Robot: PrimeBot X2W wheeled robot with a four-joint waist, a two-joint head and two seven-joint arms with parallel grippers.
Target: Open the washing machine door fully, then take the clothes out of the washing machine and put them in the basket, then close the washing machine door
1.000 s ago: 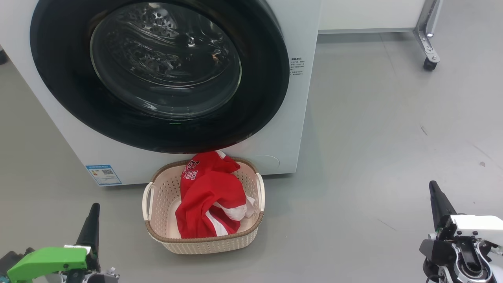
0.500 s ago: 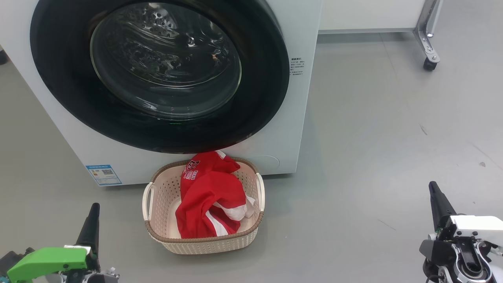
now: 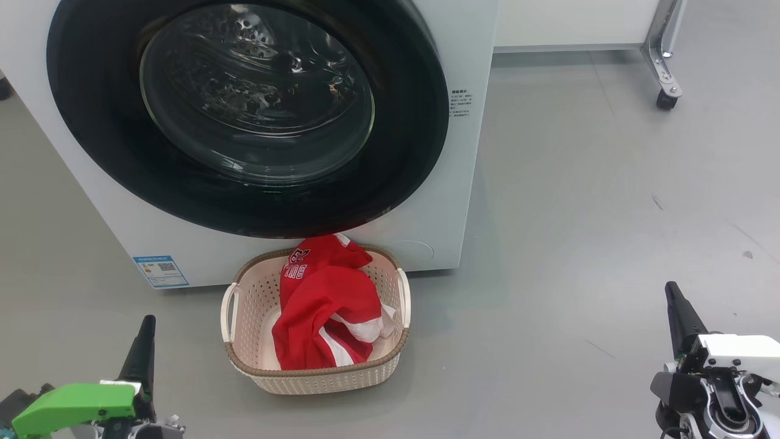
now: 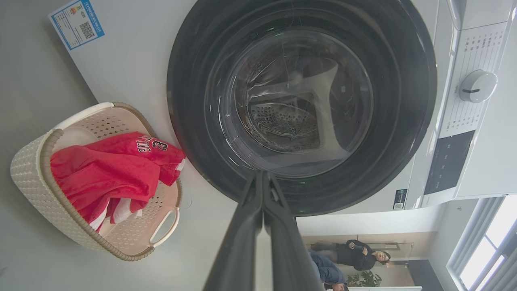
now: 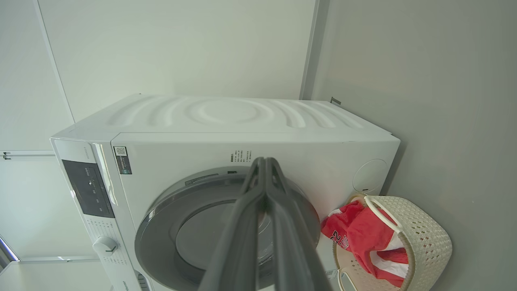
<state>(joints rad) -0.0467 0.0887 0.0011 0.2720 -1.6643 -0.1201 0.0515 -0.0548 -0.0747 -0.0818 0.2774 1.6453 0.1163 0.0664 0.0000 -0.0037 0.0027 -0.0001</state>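
Note:
The washing machine (image 3: pixel 469 183) stands ahead with its round black-ringed door (image 3: pixel 250 116) flat against the front, the steel drum visible through the glass. Red clothes (image 3: pixel 326 305) with white stripes lie in the cream basket (image 3: pixel 244 305) on the floor right below the door. My left gripper (image 3: pixel 146 323) is at the lower left, shut and empty, left of the basket. My right gripper (image 3: pixel 671 289) is at the lower right, shut and empty, well clear of the machine. The left wrist view shows the door (image 4: pixel 301 101), basket (image 4: pixel 28 178) and clothes (image 4: pixel 109 173); the right wrist view shows the machine (image 5: pixel 226 133) and basket (image 5: pixel 428 238).
Grey floor (image 3: pixel 579 213) stretches open to the right of the machine. A white cabinet on a metal leg with a caster (image 3: pixel 667 97) stands at the back right. Two people (image 4: pixel 355 254) show far off in the left wrist view.

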